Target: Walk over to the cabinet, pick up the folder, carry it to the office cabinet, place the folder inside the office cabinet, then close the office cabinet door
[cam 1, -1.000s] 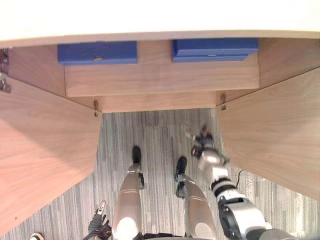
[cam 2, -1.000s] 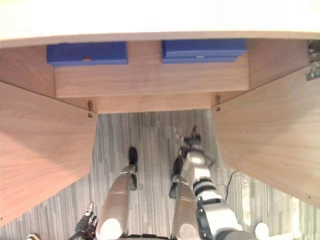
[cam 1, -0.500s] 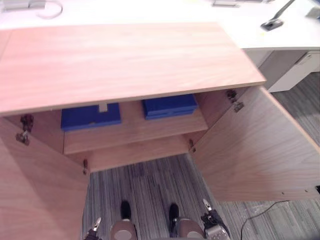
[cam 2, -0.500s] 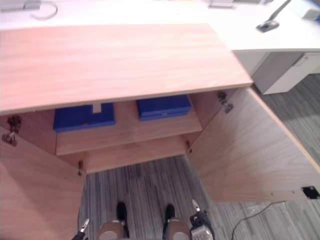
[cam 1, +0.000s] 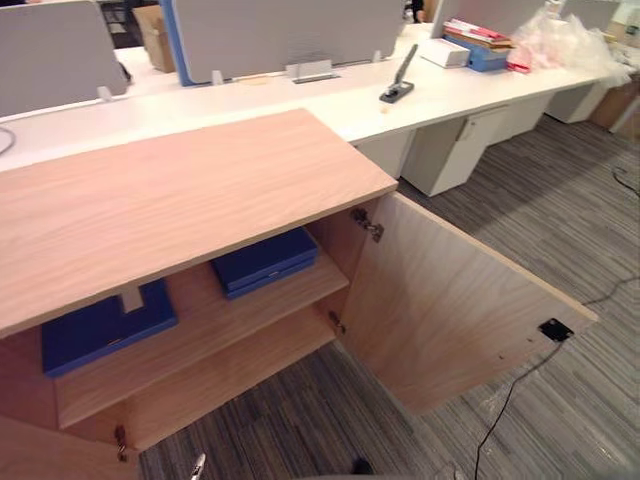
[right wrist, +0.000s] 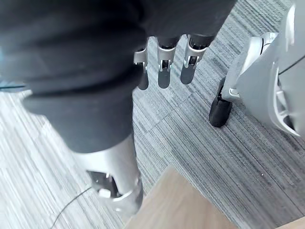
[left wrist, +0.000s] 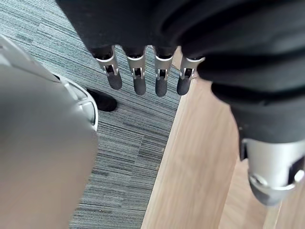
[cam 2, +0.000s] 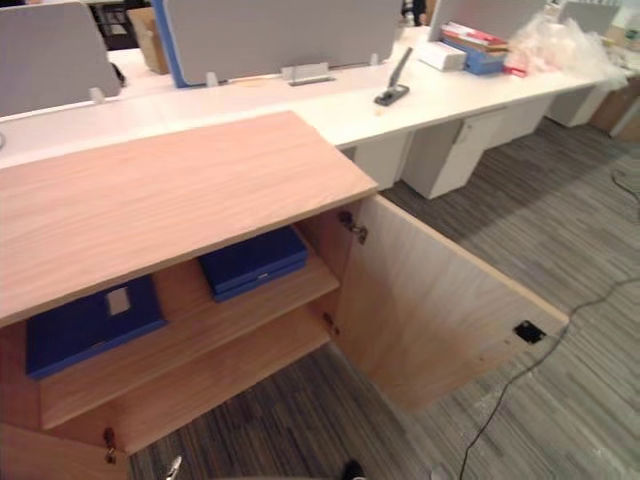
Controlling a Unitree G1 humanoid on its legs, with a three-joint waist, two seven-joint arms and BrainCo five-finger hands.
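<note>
L hand [left wrist: 139, 78] & R hand [right wrist: 163, 71] hang over carpet [right wrist: 248, 157], fingers straight, empty. Blue folder [cam 1: 265, 262] flat on cabinet [cam 1: 180, 190] shelf [cam 1: 200, 325], well ahead of hands, R-hand side, long axis approx along shelf front. 2nd folder [cam 1: 100, 328] L-hand side.

Grey striped carpet [cam 1: 560, 210] runs beneath a long white desk [cam 1: 440, 85] backed by grey divider screens [cam 1: 290, 30].
</note>
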